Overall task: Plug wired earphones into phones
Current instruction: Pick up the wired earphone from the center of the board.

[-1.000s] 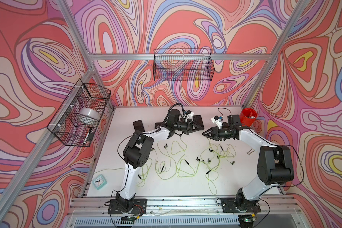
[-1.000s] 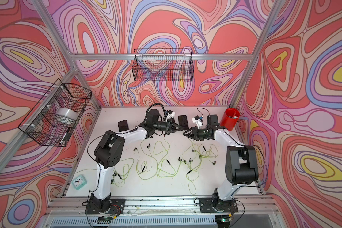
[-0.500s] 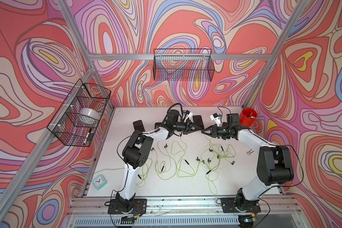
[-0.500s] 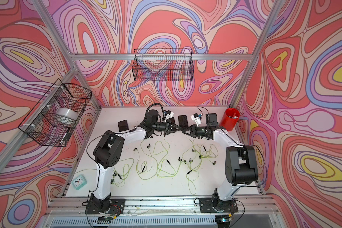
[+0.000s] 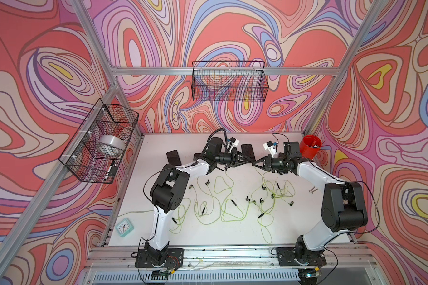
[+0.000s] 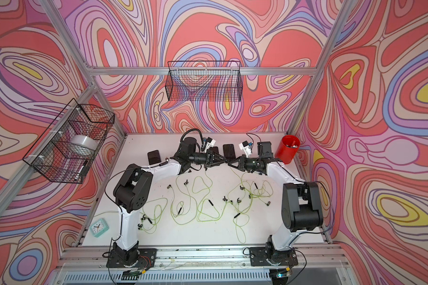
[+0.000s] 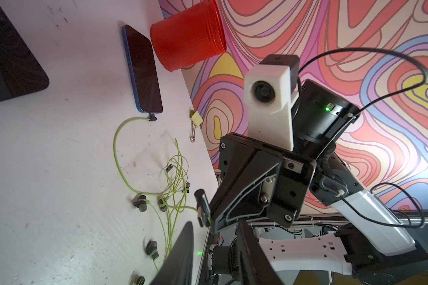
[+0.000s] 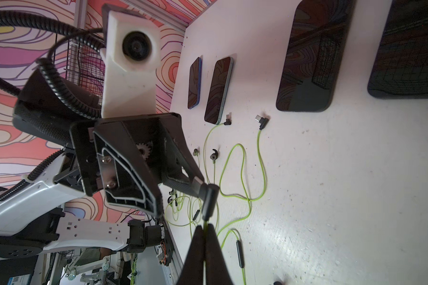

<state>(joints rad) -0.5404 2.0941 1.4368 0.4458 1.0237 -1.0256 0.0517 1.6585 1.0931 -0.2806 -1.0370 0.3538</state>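
Above the back middle of the white table, my two grippers meet tip to tip. My right gripper (image 8: 205, 227) (image 5: 254, 164) is shut on a yellow-green earphone cable just behind its dark plug (image 8: 209, 202) (image 7: 203, 209). My left gripper (image 7: 215, 222) (image 5: 249, 163) is open, with its fingers either side of the plug's free end. Several more wired earphones (image 5: 223, 199) lie tangled on the table. Black phones (image 8: 307, 56) (image 5: 172, 157) lie in a row at the back. One phone (image 7: 145, 69) has a plug (image 7: 152, 117) in its end.
A red cup (image 5: 310, 150) stands at the back right corner, and a binder clip (image 7: 195, 123) lies near the right edge. A teal clock (image 5: 124, 227) sits at the front left. Wire baskets hang on the left wall (image 5: 99, 143) and the back wall (image 5: 229, 82).
My right gripper has shut on the cable behind the plug. My left gripper, shut a second ago, has opened. Both arms stay tip to tip.
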